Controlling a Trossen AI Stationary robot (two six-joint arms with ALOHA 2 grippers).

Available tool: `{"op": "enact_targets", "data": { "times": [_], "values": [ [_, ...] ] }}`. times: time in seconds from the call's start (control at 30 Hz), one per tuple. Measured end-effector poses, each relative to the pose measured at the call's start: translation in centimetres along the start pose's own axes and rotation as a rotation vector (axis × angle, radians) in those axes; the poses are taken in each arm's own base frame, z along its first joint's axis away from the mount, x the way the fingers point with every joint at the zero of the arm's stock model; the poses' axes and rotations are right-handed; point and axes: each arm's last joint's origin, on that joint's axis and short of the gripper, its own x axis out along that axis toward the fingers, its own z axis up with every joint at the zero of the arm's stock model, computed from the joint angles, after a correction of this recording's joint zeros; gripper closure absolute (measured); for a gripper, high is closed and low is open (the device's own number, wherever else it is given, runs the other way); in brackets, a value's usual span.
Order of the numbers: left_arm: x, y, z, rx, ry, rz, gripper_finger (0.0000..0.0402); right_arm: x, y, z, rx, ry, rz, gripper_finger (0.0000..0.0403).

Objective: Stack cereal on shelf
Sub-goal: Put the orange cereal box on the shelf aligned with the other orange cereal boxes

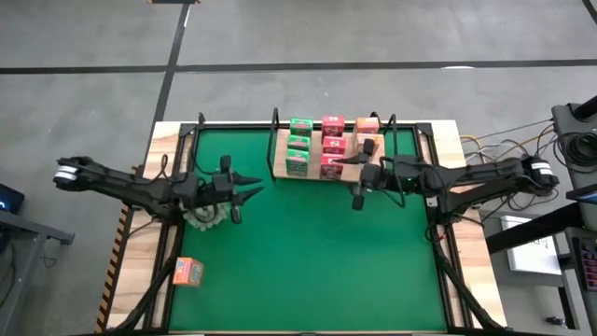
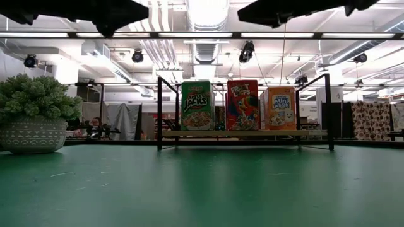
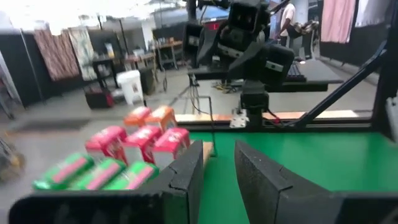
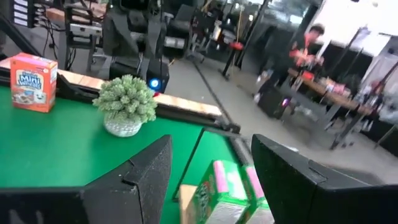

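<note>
The shelf (image 1: pixel 347 171), a light wooden board with black wire uprights, stands at the far middle of the green mat. On it are three green packs (image 1: pixel 298 147), three pink-red packs (image 1: pixel 333 147) and two orange packs (image 1: pixel 367 127). In the low view the green (image 2: pixel 197 105), red (image 2: pixel 242 104) and orange (image 2: pixel 279 108) fronts stand upright on the board (image 2: pixel 243 133). One more orange pack (image 1: pixel 187 272) rests on the table's near left corner. My left gripper (image 1: pixel 250 189) hovers nearly closed left of the shelf. My right gripper (image 1: pixel 362 177) hovers open at the shelf's right end, touching nothing.
A grey-green spiky plant in a patterned pot (image 1: pixel 207 217) stands under my left arm, at the left of the low view (image 2: pixel 35 113). Black frame rails (image 1: pixel 438 233) run along the mat's edges. Open green mat (image 1: pixel 317 252) lies in the near middle. A person (image 4: pixel 311 43) is in the room beyond.
</note>
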Motion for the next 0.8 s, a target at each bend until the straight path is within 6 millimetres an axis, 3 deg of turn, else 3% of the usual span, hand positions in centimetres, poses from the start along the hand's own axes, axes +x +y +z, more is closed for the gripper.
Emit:
{"op": "enact_targets", "data": {
  "times": [0.17,0.3,0.8],
  "values": [
    [1.0,-0.5,-0.4,-0.149,0.041,-0.006,0.0326,-0.8,-0.1,-0.1,-0.082,-0.073,0.016,0.0193],
    [2.1,-1.5,0.5,-0.214,0.079,-0.028,0.0326,-1.4,-0.1,-0.1,-0.134,-0.129,0.024,0.0193],
    [5.4,-6.0,3.2,-0.328,0.656,-0.005,0.0326,-3.4,-0.7,0.7,-0.228,-0.232,0.050,0.0193]
  ]
}}
